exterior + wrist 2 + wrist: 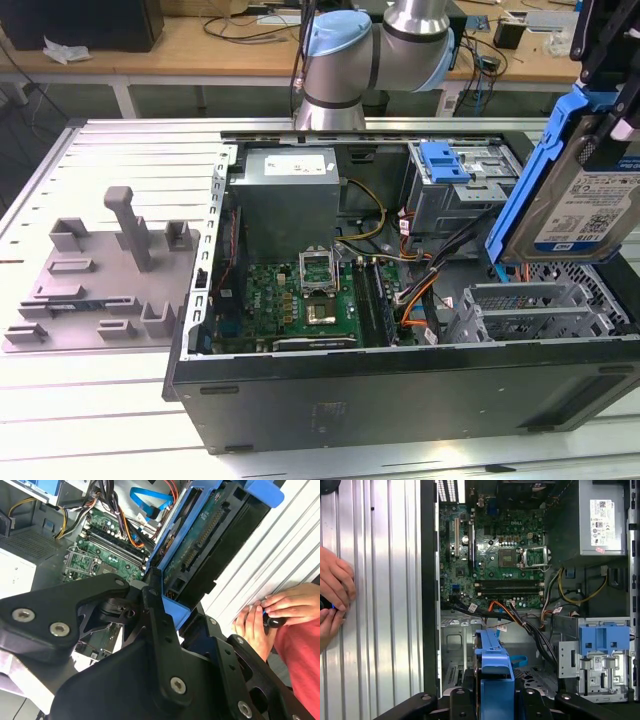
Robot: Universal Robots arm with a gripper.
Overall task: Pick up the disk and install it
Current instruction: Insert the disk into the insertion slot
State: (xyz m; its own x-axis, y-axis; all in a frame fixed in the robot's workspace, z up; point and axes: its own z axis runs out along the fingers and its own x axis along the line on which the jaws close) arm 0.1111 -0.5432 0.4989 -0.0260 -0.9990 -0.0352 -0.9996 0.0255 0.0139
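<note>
The disk (585, 200), a silver drive with a white-and-blue label in a bright blue carrier, hangs tilted on edge above the right end of the open computer case (400, 385). My gripper (605, 95) is shut on the carrier's upper end. In the second wrist view the black fingers (155, 610) clamp the blue frame, and the disk (210, 535) shows its green circuit side. The first wrist view looks down past the carrier edge of the disk (495, 655) onto an empty metal drive cage (455, 645) (530, 310), which the exterior view shows below the disk.
Another blue carrier (445, 160) sits in the bay at the case's back right. The motherboard (310, 300), power supply (285, 195) and loose cables (410, 285) lie inside. A grey fixture plate (100, 270) lies on the exterior view's left. A person's hands (270, 615) rest beside the case.
</note>
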